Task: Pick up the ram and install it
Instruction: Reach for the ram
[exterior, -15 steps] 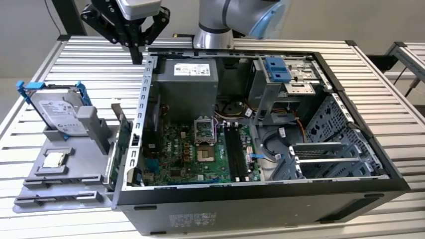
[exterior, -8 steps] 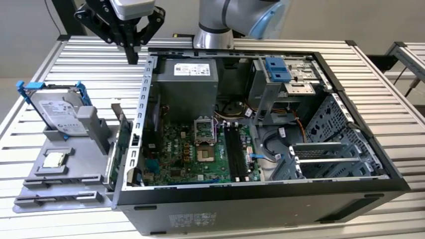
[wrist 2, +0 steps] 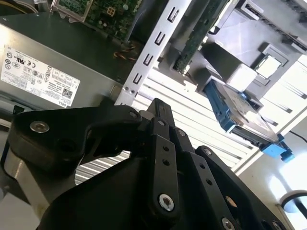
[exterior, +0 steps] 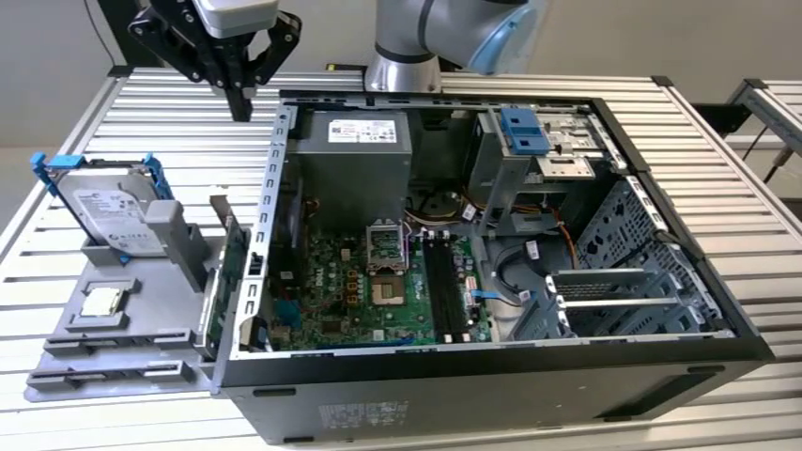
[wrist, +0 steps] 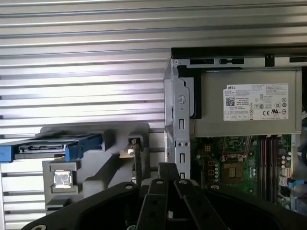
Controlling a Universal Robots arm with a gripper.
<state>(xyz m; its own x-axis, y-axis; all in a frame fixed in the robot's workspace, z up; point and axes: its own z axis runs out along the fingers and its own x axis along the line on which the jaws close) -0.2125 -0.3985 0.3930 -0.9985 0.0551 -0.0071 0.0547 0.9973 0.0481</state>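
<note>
A thin dark green expansion card is standing on edge in the grey holder (exterior: 126, 329), just outside the computer case's wall on the exterior view's left. It appears edge-on in the first wrist view (wrist: 138, 160) and as a dark green board in the second wrist view (wrist 2: 194, 38). My gripper (exterior: 240, 109) hangs above the slatted table behind the holder, near the case's back corner. Its fingers are shut with nothing between them, as both wrist views show (wrist: 168, 167) (wrist 2: 160, 105). The motherboard's memory slots (exterior: 439, 282) hold ram sticks inside the case.
A silver hard drive (exterior: 119, 211) in blue brackets leans in the holder, and a small square processor chip (exterior: 103, 301) lies in front of it. The open case (exterior: 501, 362) holds a power supply (exterior: 357, 150), drive cages and cables. The slatted table (exterior: 163, 122) surrounds everything.
</note>
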